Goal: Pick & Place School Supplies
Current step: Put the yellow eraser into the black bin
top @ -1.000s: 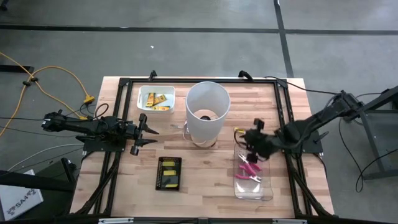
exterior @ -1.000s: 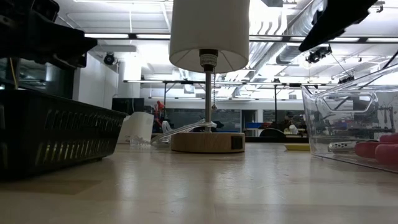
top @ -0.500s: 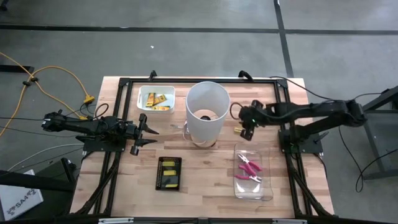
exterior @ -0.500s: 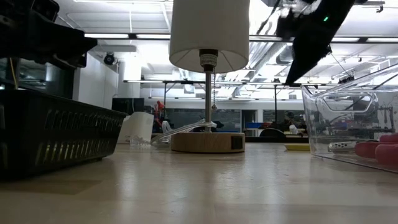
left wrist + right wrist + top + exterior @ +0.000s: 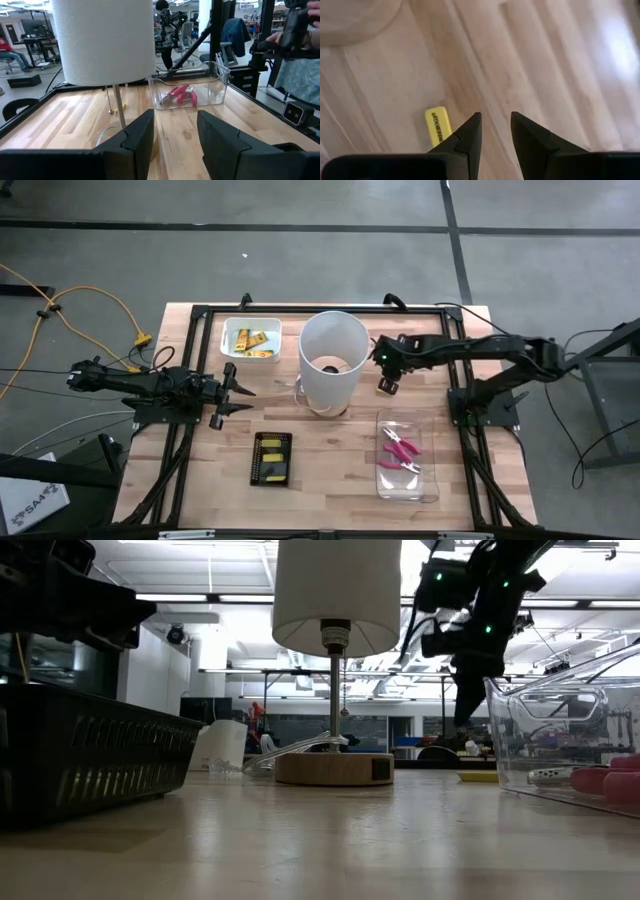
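Black lettering runs along the yellow piece (image 5: 438, 126), too small to read.

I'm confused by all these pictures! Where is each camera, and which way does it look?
High: above the table, looking straight down; both arms show, left claw, right claw.
Low: at tabletop height, looking across at the lamp; the right arm hangs in from above.
Left wrist: on the left arm, facing the lamp and clear bin; its own open fingers show.
Right wrist: looks down at a yellow piece; its fingers show.
High and left wrist share the pink pliers.
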